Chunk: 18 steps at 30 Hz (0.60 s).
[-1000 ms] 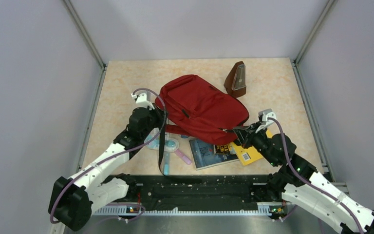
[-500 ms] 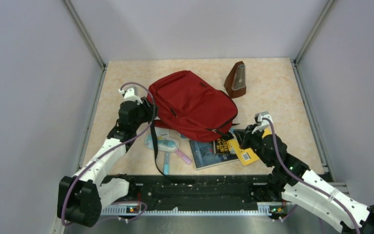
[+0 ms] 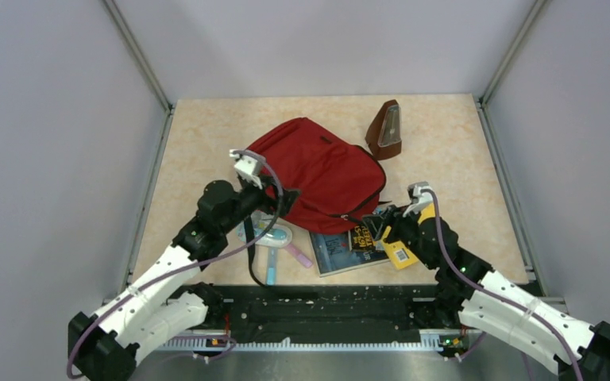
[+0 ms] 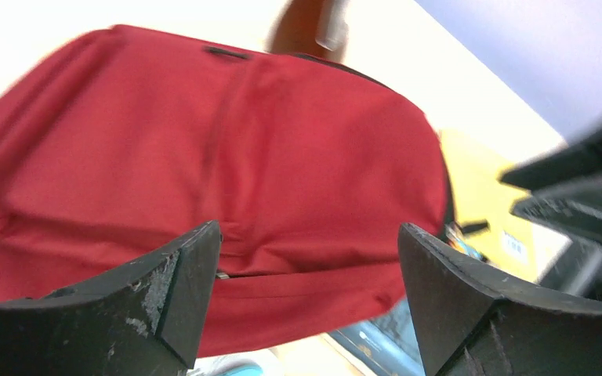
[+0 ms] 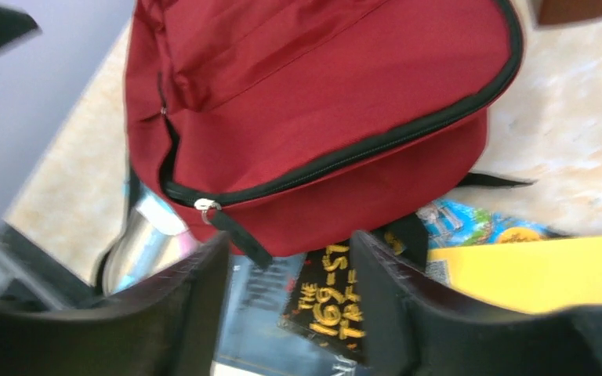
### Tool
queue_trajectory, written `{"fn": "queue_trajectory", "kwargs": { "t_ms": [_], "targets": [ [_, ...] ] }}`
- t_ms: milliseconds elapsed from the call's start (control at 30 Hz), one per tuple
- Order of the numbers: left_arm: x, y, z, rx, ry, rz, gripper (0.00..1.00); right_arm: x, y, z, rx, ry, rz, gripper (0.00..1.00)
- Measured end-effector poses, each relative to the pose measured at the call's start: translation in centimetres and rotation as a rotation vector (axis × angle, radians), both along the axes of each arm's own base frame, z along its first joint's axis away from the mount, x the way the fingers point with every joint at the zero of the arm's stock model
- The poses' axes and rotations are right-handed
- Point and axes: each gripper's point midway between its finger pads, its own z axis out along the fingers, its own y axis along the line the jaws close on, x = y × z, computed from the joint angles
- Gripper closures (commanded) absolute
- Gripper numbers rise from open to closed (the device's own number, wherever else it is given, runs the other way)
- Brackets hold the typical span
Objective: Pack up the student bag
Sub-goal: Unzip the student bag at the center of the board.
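The student bag, a red backpack with black zipper lines, lies flat mid-table, zipped shut. My left gripper hovers at its near left edge, open, and in the left wrist view the red fabric fills the wide gap between the fingers untouched. My right gripper is open just off the bag's near right corner. In the right wrist view the bag's zipper pull and its black tab hang just above the gap between the right jaws, which grip nothing.
A brown metronome stands behind the bag. Books lie near the bag's front edge: a dark blue one, a black one with yellow letters, a yellow one. A pale blue case and pens and a black strap lie front left.
Both grippers have opened and let go of the bag. The left arm rose above the bag's near left edge; the bag settled slightly leftward.
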Motion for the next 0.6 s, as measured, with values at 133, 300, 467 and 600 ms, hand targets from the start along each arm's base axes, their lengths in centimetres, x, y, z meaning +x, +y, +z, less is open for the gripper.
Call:
{"fn": "queue_trajectory", "kwargs": {
  "t_ms": [133,300,467,600],
  "targets": [
    [-2.7,-5.0,-1.9,0.109,-0.035,-0.261,0.11,-0.1,1.1,-0.5,0.061,0.035,0.019,0.18],
    [-4.2,-8.7,-4.7,0.189,-0.049,-0.452,0.1,-0.3,2.2,-2.0,0.12,0.111,0.061,0.27],
    [-4.8,-10.2,-6.5,0.24,-0.07,-0.552,0.1,0.2,2.6,-2.9,0.24,0.18,0.098,0.33],
    [-4.8,-11.2,-7.5,0.275,-0.069,-0.601,0.09,0.1,3.1,-2.5,0.303,0.203,0.135,0.4]
  ]
}}
